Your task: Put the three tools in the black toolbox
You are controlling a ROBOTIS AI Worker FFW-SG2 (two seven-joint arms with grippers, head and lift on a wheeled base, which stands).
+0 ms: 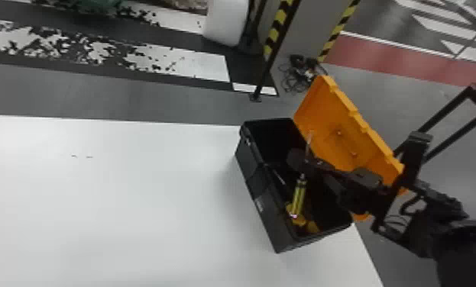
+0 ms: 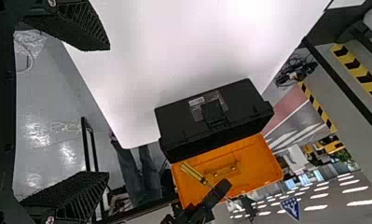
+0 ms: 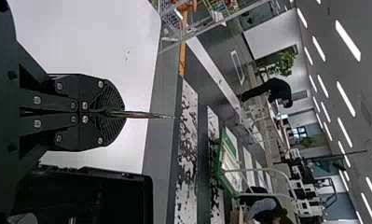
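The black toolbox (image 1: 261, 202) stands right of center in the head view, orange lid (image 1: 336, 133) open. Over its interior, the right gripper (image 1: 304, 162) is clamped on the shaft of 1 screwdriver (image 1: 298, 196), handle toward the frame bottom. Yellow items (image 1: 312, 228) lie inside, lower right. The left gripper (image 2: 107, 111) is released, 2 fingers spread.

Screwdriver's (image 1: 298, 199) mid-shaft hidden by right claw (image 1: 297, 159). Black toolbox (image 3: 148, 196) cut off, right wrist view. Yellow shapes (image 1: 312, 227) inside blurred.
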